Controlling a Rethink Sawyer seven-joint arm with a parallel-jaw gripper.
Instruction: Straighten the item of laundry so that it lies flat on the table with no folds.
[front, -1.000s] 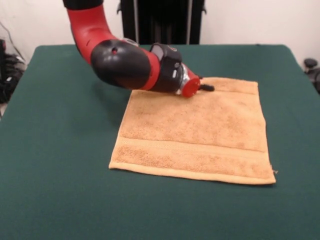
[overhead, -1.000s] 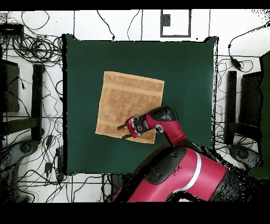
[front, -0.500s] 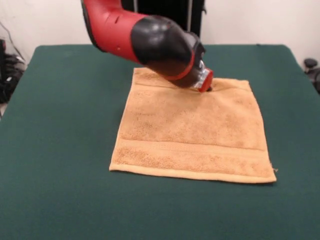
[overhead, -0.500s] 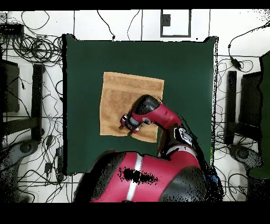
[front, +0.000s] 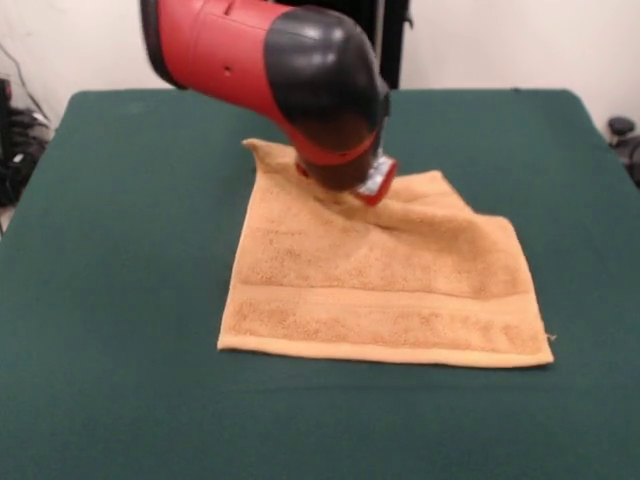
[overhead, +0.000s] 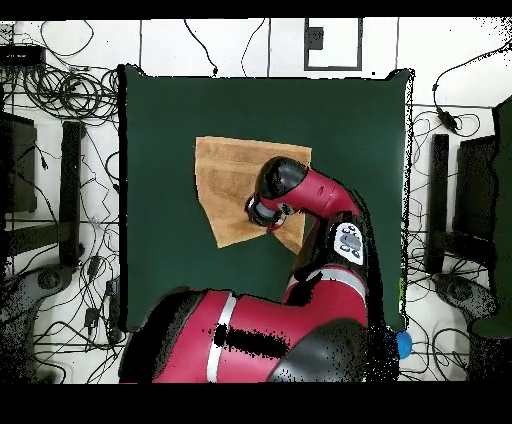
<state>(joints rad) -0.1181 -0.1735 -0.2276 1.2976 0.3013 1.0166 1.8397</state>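
Note:
The item of laundry (front: 380, 290), a tan-orange towel, lies on the green table (front: 120, 300) with its near edge flat. Its far edge is drawn up into a ridge that rises to my gripper (front: 372, 188), which is shut on the cloth there. The arm's black and red wrist hides the grip itself. In the overhead view the towel (overhead: 225, 175) narrows to a point near the gripper (overhead: 256, 212), and its far band lies flat on the table (overhead: 350, 130).
Green table cloth extends widely on every side of the towel. Tangled cables (overhead: 70, 95) and dark equipment (overhead: 20, 150) lie on the floor beyond the table's edges. My arm (overhead: 330, 215) overhangs the towel's side nearest the base.
The gripper has moved inward over the towel, dragging the far edge with it. The towel, flat and square before, now has a raised fold and a pulled-in corner.

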